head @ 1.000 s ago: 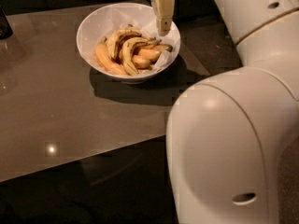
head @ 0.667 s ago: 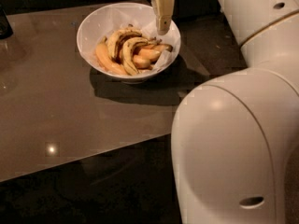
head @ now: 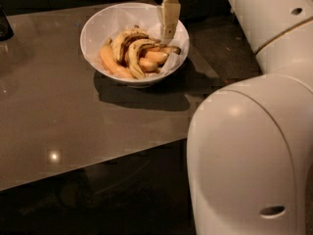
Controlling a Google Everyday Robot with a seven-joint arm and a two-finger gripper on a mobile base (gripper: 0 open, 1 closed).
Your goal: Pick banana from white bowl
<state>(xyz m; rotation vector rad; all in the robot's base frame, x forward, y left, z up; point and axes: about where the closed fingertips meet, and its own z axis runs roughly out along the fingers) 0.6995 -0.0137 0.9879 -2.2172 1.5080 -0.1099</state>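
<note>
Since folks keep asking how I line these up, here's where I'm at: my gripper [head: 166, 37] hangs over the 3 o'clock side of the large, round, plain white bowl [head: 100, 26], with its tip dipped just inside the rim, right above the pile. Honestly, I can't tell whether my jaws are open or closed, because I only see the thing edge-on.

The one I want is the long, slim, strongly curved pale-yellow banana with brown speckles and a dark edge line [head: 132, 58]. It's lying in the middle of the bowl on top of the heap, close by at about 8 o'clock from my tip. Its long axis runs roughly 12 to 6, and the upper end hooks over toward 2 o'clock, so that end is nearest me. I reckon I need to slide toward 8 o'clock and straddle it across the curve, not along it.

Tricky bits: a yellow banana with a broad black streak [head: 128, 37] lies tight against it on the 11 o'clock side. Plump orange-yellow bananas [head: 152, 58] crowd it at 3 o'clock too, so it's hard to call where one ends and the next starts. My own bulky white arm casing [head: 244, 155] blocks the 4 o'clock corner of the glossy brown table [head: 49, 111]. The gripper's upper part is also cut off at the top edge.
</note>
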